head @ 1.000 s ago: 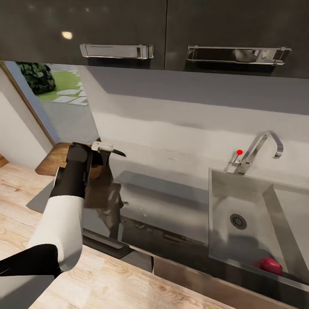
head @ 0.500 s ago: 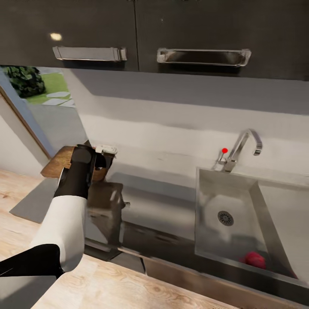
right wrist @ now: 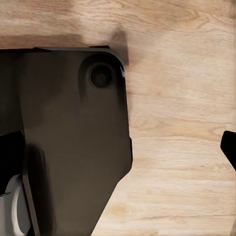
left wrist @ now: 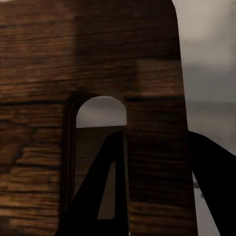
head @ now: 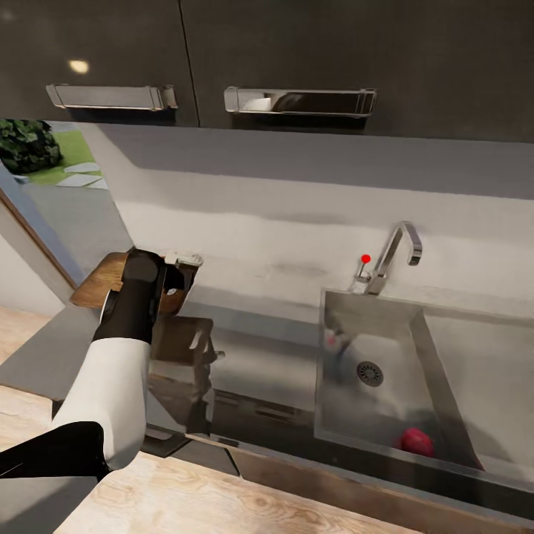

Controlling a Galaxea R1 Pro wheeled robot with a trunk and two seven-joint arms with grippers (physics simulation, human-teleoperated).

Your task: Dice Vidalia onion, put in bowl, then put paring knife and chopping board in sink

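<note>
Fingers of the left gripper (head: 180, 276) are clenched on the chopping board (head: 100, 279), close to its slot hole (left wrist: 101, 118), and the board hangs over the far left end of the countertop (head: 259, 356). The right gripper is open. A good move, I think, is to lay the board down flat on the bare grey top, well back from the front edge, then let go. Open room lies between the board and the sink (head: 348, 319). The Vidalia onion (head: 417, 441) sits in the sink's near corner, well apart from the tap (head: 393, 256).
</note>
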